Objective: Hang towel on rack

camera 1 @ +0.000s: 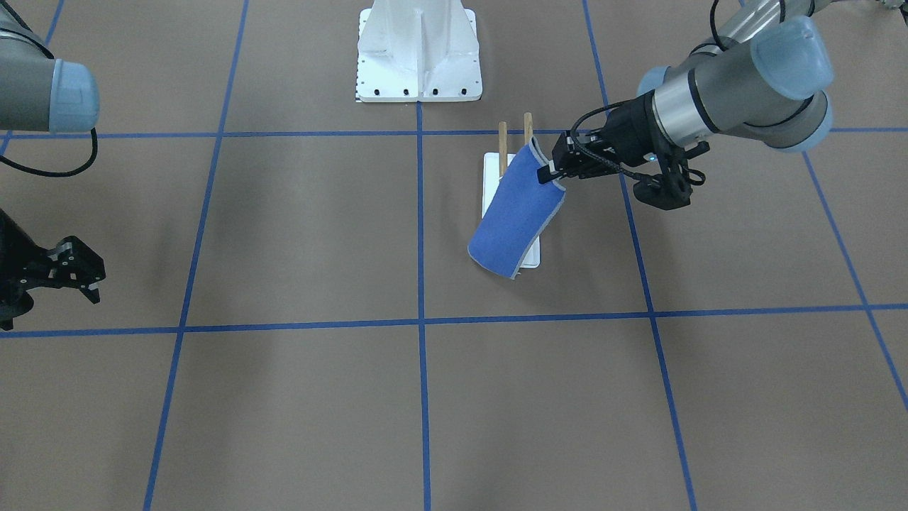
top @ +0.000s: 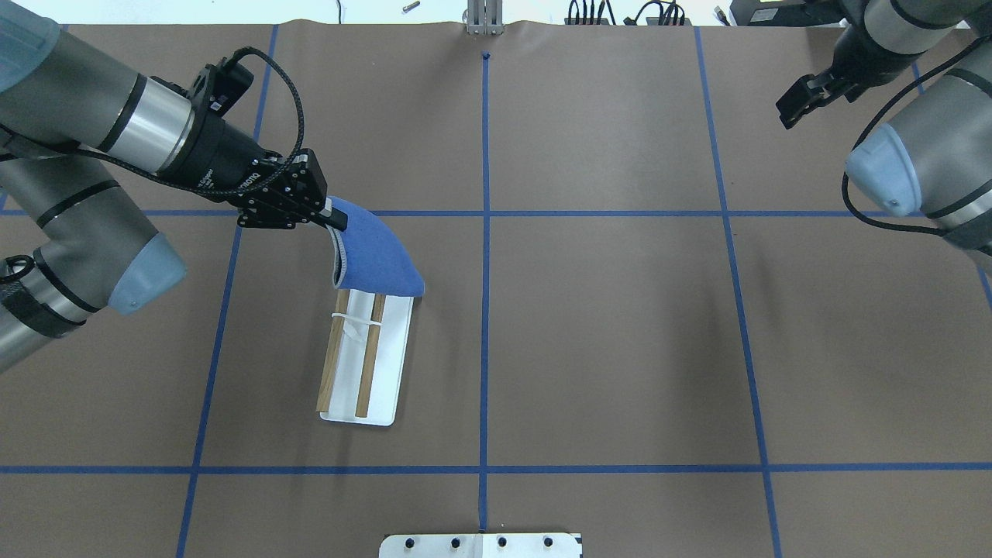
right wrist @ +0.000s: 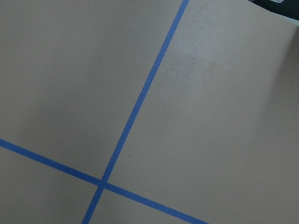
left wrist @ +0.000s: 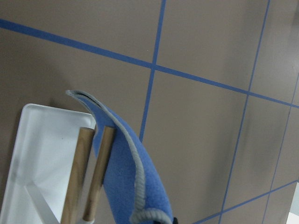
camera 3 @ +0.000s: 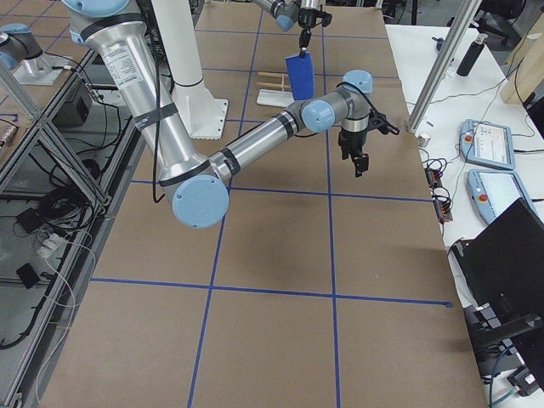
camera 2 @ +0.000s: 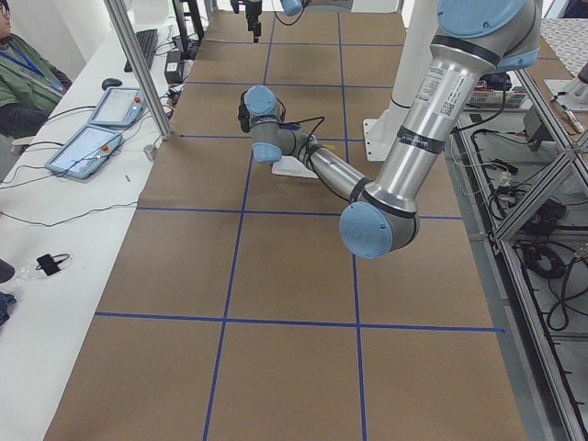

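My left gripper point(camera 1: 550, 170) point(top: 332, 217) is shut on the middle of one edge of the royal-blue towel point(camera 1: 514, 216) point(top: 376, 256). The towel hangs down from it over the end of the rack that is far from the robot. The rack's two brown dowels point(top: 333, 356) point(camera 1: 502, 142) lie parallel over its flat white base point(top: 394, 364). In the left wrist view the towel point(left wrist: 126, 177) hangs across the dowel ends point(left wrist: 77, 172); I cannot tell whether it touches them. In the exterior right view the towel point(camera 3: 299, 72) hangs straight down. My right gripper point(camera 1: 85, 273) point(top: 798, 105) is open and empty, far from the rack.
The large white bolted robot pedestal point(camera 1: 418, 57) point(top: 480, 545) stands behind the rack at the robot's edge of the table. Blue tape lines point(right wrist: 140, 102) grid the brown table. Operator tablets point(camera 2: 92, 147) lie along the far side bench.
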Robot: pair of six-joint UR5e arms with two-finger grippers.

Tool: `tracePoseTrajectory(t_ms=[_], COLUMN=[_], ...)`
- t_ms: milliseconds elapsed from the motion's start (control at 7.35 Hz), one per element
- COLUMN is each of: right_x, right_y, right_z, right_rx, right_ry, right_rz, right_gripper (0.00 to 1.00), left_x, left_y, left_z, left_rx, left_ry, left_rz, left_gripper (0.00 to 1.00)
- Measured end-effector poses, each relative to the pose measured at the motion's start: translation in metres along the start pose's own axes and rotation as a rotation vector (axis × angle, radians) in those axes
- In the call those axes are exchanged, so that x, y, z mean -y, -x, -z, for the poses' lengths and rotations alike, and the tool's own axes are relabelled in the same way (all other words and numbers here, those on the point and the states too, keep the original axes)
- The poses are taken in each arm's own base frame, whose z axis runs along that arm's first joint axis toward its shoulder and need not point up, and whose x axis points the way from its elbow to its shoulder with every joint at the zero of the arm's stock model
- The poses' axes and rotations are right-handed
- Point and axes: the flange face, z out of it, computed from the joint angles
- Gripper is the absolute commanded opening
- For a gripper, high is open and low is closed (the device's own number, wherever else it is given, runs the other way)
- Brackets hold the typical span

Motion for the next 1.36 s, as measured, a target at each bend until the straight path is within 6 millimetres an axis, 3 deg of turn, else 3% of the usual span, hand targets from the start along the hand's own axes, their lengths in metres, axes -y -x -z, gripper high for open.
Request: tracePoseTrajectory(t_ms=[136, 272, 408, 680, 1089, 1361], right_x=[-0.004, -0.006, -0.006, -0.007, -0.007, -0.007], right_y=[-0.006, -0.009, -0.01, -0.01, -0.01, -0.01], right_z=[-0.002, -0.002, -0.002, -0.001, 0.0, 0.0], right_rx=[0.002, 0.003, 0.003, 0.001, 0.0, 0.0], right_ry=[0.004, 0.004, 0.003, 0.002, 0.0, 0.0], right_rz=[0.001, 0.001, 0.0, 0.001, 0.0, -0.002], right_gripper=[1.0, 1.0, 1.0, 1.0, 1.0, 1.0], left_x=[0.001, -0.001, -0.004, -0.011, -0.048, -0.067], left_y=[0.021, 0.028, 0.022, 0.001, -0.055, -0.075], left_z=[0.003, 0.004, 0.005, 0.0, -0.036, -0.047], left_rx=[0.019, 0.026, 0.018, -0.005, -0.065, -0.093], left_ry=[-0.005, -0.005, -0.004, 0.011, 0.091, 0.136], left_rz=[-0.022, -0.039, -0.057, -0.097, -0.192, -0.236], left_gripper=[0.0, 0.0, 0.0, 0.0, 0.0, 0.0])
